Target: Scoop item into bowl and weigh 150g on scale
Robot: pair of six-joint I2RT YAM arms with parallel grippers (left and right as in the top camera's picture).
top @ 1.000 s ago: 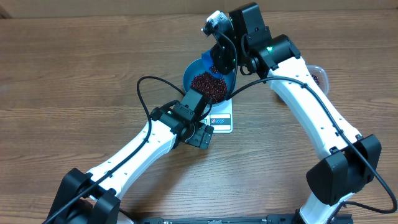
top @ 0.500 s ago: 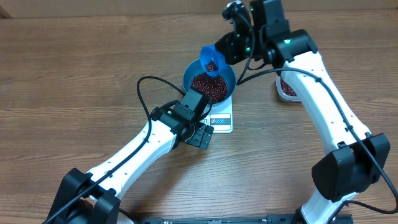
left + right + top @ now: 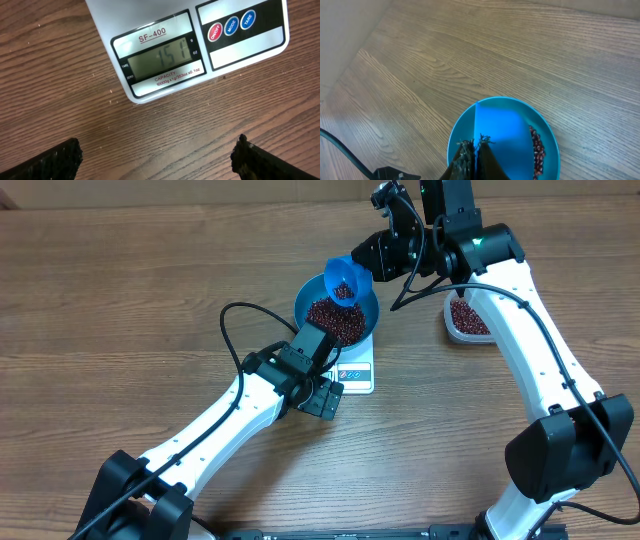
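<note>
Left wrist view, nearest: looks down through the left gripper (image 3: 157,150), fingers (image 3: 55,161) spread wide over the table (image 3: 60,75), clasping nothing. Just beyond, meets the near edge of the scale (image 3: 200,45), with 151 on its display (image 3: 159,59) and three round buttons (image 3: 231,25) beside it. Overhead, places that gripper just beside the scale's near left corner. Farther on, finds the bowl (image 3: 371,312) standing on the scale, with a dark heap of beans (image 3: 335,317) inside. Off to the right, well apart, spots the tub (image 3: 452,330) with more beans, partly hidden under the right arm (image 3: 520,330). Farthest, over the bowl's far rim, shows the scoop (image 3: 346,278) tilted, a few beans in it. Right wrist view: shows the right gripper (image 3: 475,152) with fingers pressed together, clamped on the scoop.
</note>
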